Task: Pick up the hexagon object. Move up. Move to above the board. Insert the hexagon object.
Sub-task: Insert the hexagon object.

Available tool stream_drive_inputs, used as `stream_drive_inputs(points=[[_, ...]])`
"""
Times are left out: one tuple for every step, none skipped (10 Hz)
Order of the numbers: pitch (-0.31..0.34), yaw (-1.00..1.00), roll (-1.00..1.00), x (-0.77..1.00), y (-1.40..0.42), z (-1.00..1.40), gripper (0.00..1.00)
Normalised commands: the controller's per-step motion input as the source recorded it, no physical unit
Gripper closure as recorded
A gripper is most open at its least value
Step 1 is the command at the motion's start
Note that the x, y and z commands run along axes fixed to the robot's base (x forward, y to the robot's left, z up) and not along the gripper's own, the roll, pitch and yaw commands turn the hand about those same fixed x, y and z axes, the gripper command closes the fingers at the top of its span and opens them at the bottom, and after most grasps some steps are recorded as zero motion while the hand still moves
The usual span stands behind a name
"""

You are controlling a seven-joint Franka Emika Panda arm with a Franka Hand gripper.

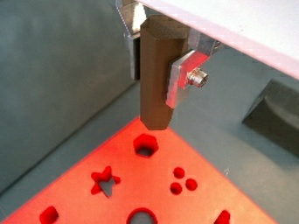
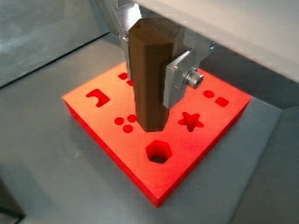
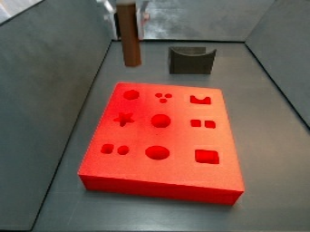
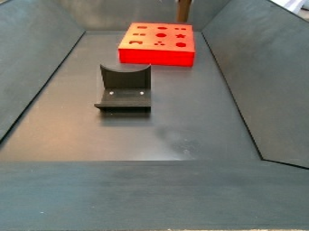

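Gripper (image 2: 158, 70) clamped on the hexagon object (image 2: 149, 79), silver finger (image 2: 177, 77) flat against its side; the same pinch shows in a wrist view from the opposite side (image 1: 163, 74). Peg is upright and held in the air, not touching the board (image 2: 176, 171). In both wrist views its lower end hangs over the red slab close to the hexagonal recess (image 2: 158, 154), short of it, not in it. In a side view the peg (image 3: 129, 36) sits above the board's far edge (image 3: 164, 86). Board lies flat on the table floor near one end wall. Fixture (image 4: 123, 88) stands on the floor well apart from the board (image 4: 157, 56), nearer the table's middle.
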Motion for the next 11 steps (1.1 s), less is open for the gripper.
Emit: stream_drive_inputs(points=[[-0.22, 0.0, -0.04, 0.15, 0.0, -0.81, 1.0], [-0.223, 0.0, -0.01, 0.1, -0.1, -0.83, 1.0], [-0.164, -0.01, 0.0, 0.19, -0.03, -0.83, 1.0], [-0.101, 0.0, 0.0, 0.28, 0.0, -0.77, 1.0], [-0.06, -0.09, 0.04, 0.08, 0.0, -0.81, 1.0], [-0.04, -0.21, 0.11, 0.0, 0.0, -0.9, 1.0], [-0.01, -0.33, 0.07, -0.09, 0.0, -0.9, 1.0], [-0.04, -0.33, 0.06, -0.42, 0.0, -0.93, 1.0], [-0.08, 0.01, 0.04, -0.61, 0.04, -0.77, 1.0], [-0.06, 0.0, 0.05, -0.56, 0.0, -0.53, 1.0], [-0.073, 0.0, 0.0, -0.05, -0.02, -0.1, 1.0]])
